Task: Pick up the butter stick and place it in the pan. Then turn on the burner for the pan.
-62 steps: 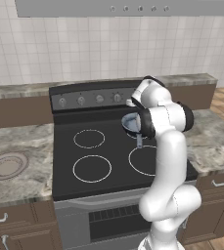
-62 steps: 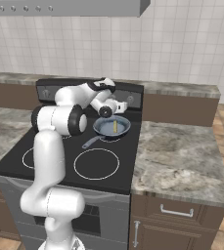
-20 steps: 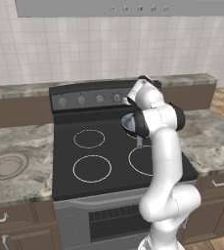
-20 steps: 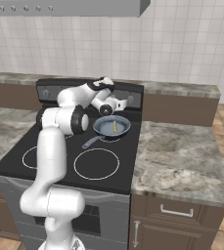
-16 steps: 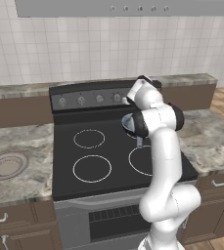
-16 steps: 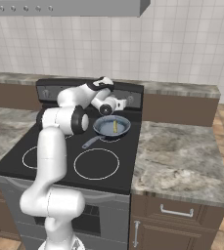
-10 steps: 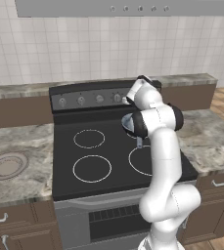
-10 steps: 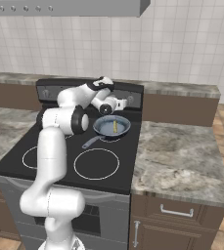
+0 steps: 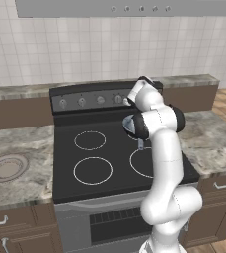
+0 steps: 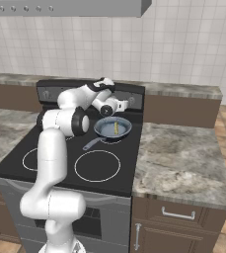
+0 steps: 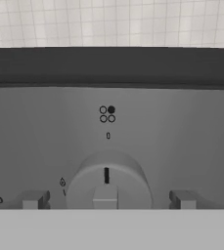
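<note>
One change that matters: the gripper (image 10: 122,104) has left the pan (image 10: 103,131) and come up to the stove's back panel (image 10: 134,99), just behind the pan. Over the last second the arm barely moved in either base view, so it looks to be lining up rather than travelling.

- Butter stick (image 10: 116,128) lies flat inside the pan, a little right of its middle. I'd call the placing step done, with only the burner step left.
- Hand view: a knob (image 11: 107,181) sits dead ahead with its pointer mark straight up. Fingertips (image 11: 33,200) stand apart, one each side of the knob and clear of it, so nothing is gripped yet.
- The burner icon (image 11: 107,114) above that knob has its upper-right dot filled. The pan sits at the rear right of the cooktop as the base views show it, so this is probably the right knob (a judgement from the icon alone).
- Next it needs to close on the knob and twist. If the approach is off-centre, the jaws could slip off the cap.

Counts:
- 1 butter stick, 1 pan, 1 gripper
- 4 knobs clear of the arm in the left base view (image 9: 81,101) – any more behind the arm I can't tell
- 3 burner rings uncovered (image 9: 92,170)
- 1 flat round dish (image 9: 6,167) on the counter, well left of the pan
</note>
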